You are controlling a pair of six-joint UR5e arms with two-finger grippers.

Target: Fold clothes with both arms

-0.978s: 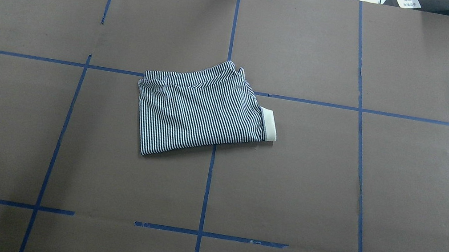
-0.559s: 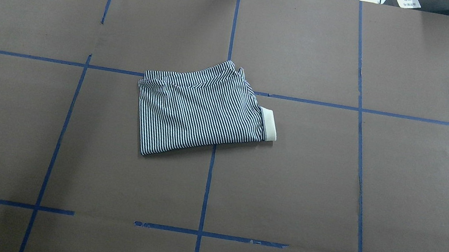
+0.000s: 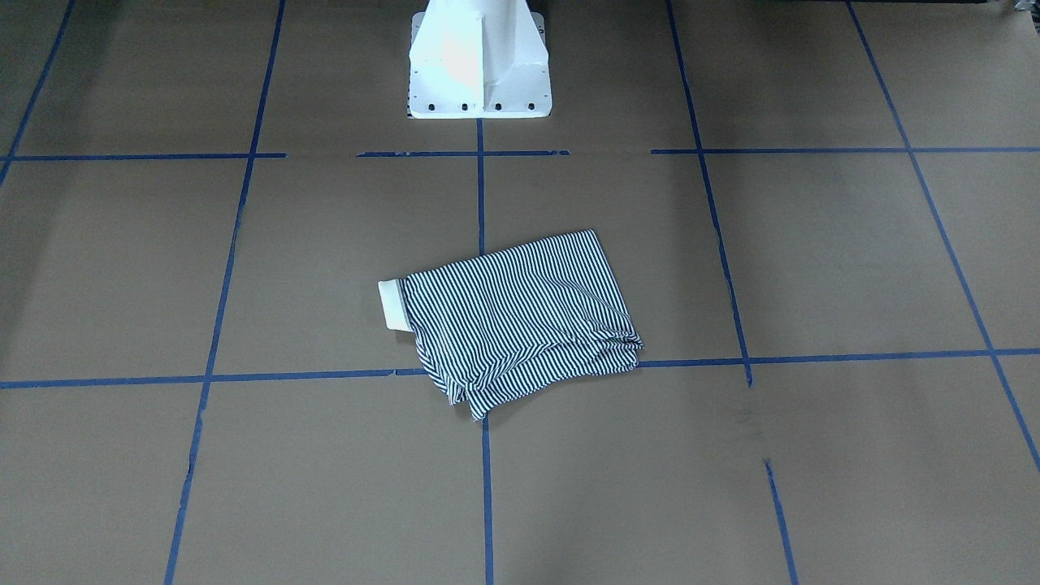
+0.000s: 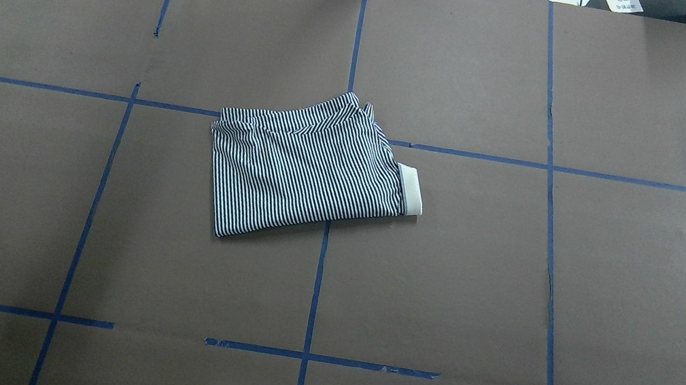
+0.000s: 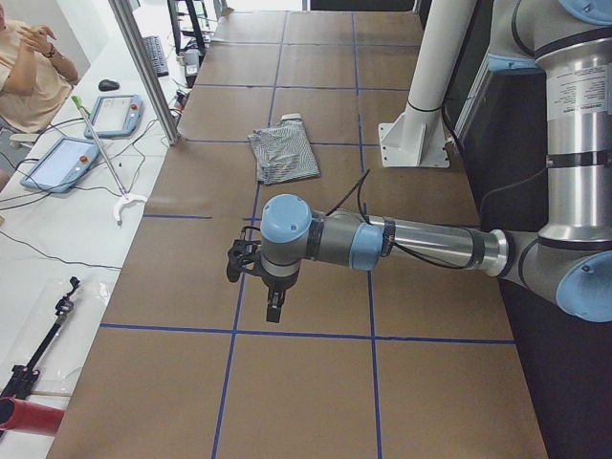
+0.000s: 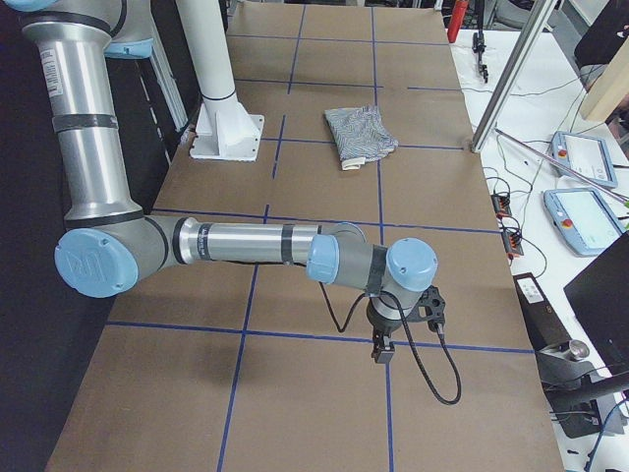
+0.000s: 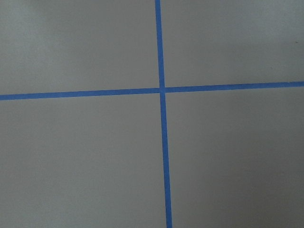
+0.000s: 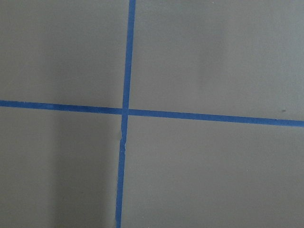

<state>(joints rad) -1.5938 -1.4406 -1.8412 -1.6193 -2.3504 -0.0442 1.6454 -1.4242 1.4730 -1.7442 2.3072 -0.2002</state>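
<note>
**Folded striped shirt at the middle of the table, both arms far out at the ends**

The shirt [image 4: 312, 170] lies folded into a flat, roughly four-sided packet near the middle of the table [image 4: 575, 291]. It rests across the centre line of blue tape [image 4: 317, 285]. Its cloth is soft, with thin dark and white stripes. A plain cream band sticks out on the edge that faces the robot's right end of the table. On the far side the layers are a little wrinkled and do not lie exactly even.

The table top is covered with matte brown paper, and the tape divides it into large rectangles. The white pedestal [image 3: 478, 61] stands at the robot's edge, well apart from the shirt. Nothing lies on the shirt or just beside it.

The left arm [image 5: 421, 244], a smooth silver tube with light-blue caps, reaches over the left end of the table. The left gripper [image 5: 273, 311] points down above a tape line. The right arm [image 6: 246, 243] does the same at the right end, with the right gripper [image 6: 381, 349]. For both grippers I cannot tell if the fingers are apart or together. Each wrist view shows only paper and one tape crossing.

Beyond the far edge are a metal post [image 5: 143, 67], two control tablets [image 5: 59, 163], cables and a seated person [image 5: 29, 67].
</note>
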